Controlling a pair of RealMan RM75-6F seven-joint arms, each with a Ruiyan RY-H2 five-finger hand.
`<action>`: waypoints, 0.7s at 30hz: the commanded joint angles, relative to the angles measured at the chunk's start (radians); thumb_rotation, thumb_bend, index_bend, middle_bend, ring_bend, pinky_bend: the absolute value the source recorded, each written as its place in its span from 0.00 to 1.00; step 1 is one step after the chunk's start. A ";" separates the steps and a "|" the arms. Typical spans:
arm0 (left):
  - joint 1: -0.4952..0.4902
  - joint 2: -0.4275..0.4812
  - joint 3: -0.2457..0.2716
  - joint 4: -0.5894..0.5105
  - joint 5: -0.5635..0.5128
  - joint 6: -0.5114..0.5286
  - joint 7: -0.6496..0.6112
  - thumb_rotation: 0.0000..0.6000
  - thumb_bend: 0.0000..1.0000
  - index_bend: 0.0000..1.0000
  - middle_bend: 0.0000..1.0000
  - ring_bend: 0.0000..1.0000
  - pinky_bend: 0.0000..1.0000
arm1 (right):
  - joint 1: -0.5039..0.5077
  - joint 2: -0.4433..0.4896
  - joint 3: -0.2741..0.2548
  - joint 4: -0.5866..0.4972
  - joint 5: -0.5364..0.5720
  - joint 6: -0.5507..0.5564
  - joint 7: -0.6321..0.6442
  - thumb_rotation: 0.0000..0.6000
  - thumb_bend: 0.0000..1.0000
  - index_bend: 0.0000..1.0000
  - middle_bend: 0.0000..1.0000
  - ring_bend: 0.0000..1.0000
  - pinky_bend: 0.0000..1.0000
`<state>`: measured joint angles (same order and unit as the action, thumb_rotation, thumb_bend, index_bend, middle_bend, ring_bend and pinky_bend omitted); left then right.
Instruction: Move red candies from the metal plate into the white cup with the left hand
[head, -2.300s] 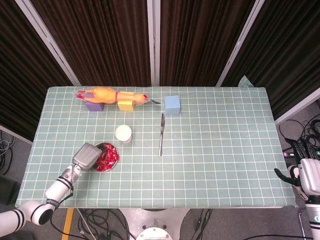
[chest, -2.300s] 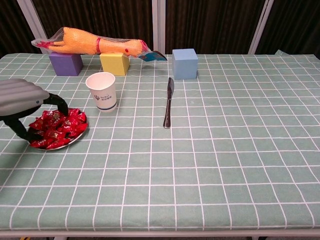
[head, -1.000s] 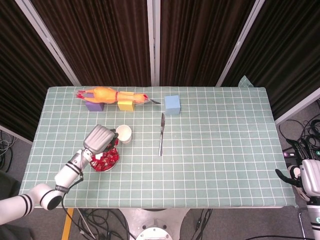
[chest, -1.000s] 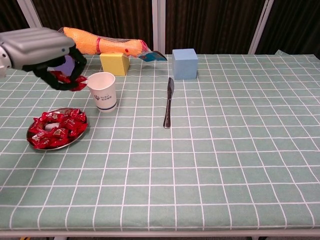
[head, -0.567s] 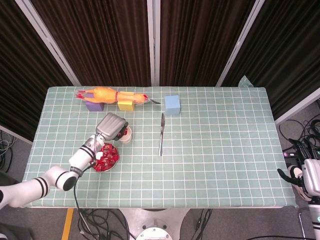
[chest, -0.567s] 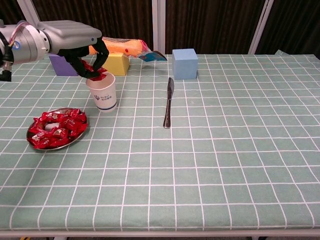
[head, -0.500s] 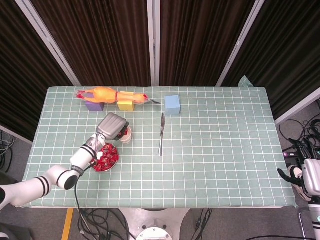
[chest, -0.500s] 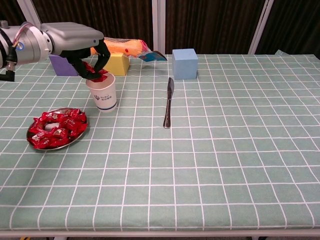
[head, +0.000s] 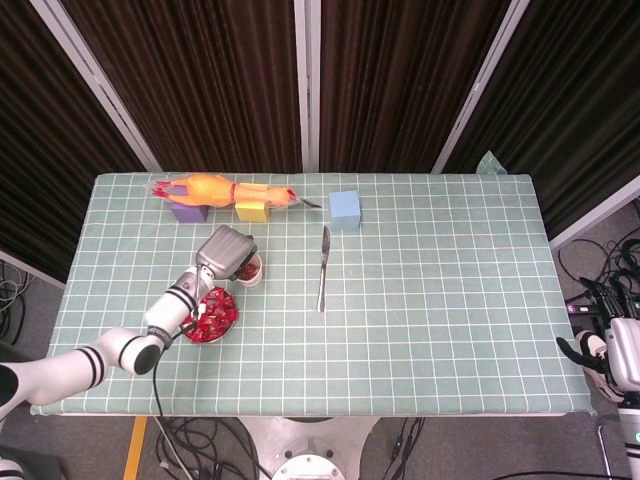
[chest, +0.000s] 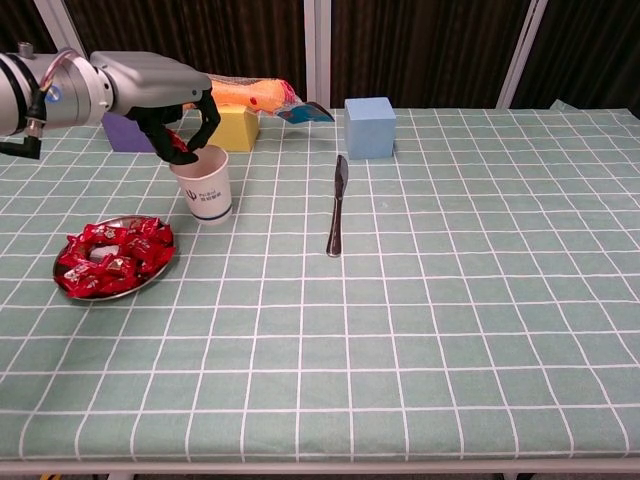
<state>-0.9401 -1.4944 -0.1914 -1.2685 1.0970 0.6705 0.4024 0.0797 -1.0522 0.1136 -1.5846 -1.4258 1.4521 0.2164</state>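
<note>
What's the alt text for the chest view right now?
The left hand hovers over the white cup, fingers curled at its rim around red candy. A metal plate of red candies sits front-left; a table knife, blue cube, yellow cube, purple cube and rubber chicken lie behind.

I see the surface (chest: 480, 330) covered by a pale green cloth with a white grid. Along its far edge stand a purple block (chest: 125, 132) and a yellow block (chest: 231, 127), with a blue cube (chest: 369, 126) further right and apart from them. A table knife (chest: 336, 205) lies lengthwise just in front of the blue cube. Left of the knife stands the white cup (chest: 204, 186), and nearer me, at the left, rests the metal plate (chest: 68, 287) heaped with red candies (chest: 112, 255).
</note>
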 joint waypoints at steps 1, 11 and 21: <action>-0.014 0.009 0.011 -0.008 -0.030 -0.008 0.027 0.92 0.54 0.42 0.46 0.92 1.00 | -0.001 -0.001 0.000 0.000 0.001 -0.001 0.000 1.00 0.12 0.12 0.16 0.03 0.24; -0.042 0.013 0.030 -0.016 -0.102 0.011 0.080 0.82 0.53 0.30 0.34 0.90 1.00 | -0.004 0.000 0.000 0.002 0.001 0.001 0.005 1.00 0.12 0.12 0.17 0.03 0.26; 0.097 0.115 0.041 -0.209 0.033 0.282 -0.036 0.85 0.41 0.27 0.30 0.87 1.00 | 0.000 0.002 0.002 0.009 -0.003 -0.004 0.017 1.00 0.12 0.12 0.17 0.03 0.27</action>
<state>-0.9099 -1.4314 -0.1643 -1.4012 1.0637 0.8610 0.4201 0.0797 -1.0502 0.1158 -1.5754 -1.4284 1.4483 0.2335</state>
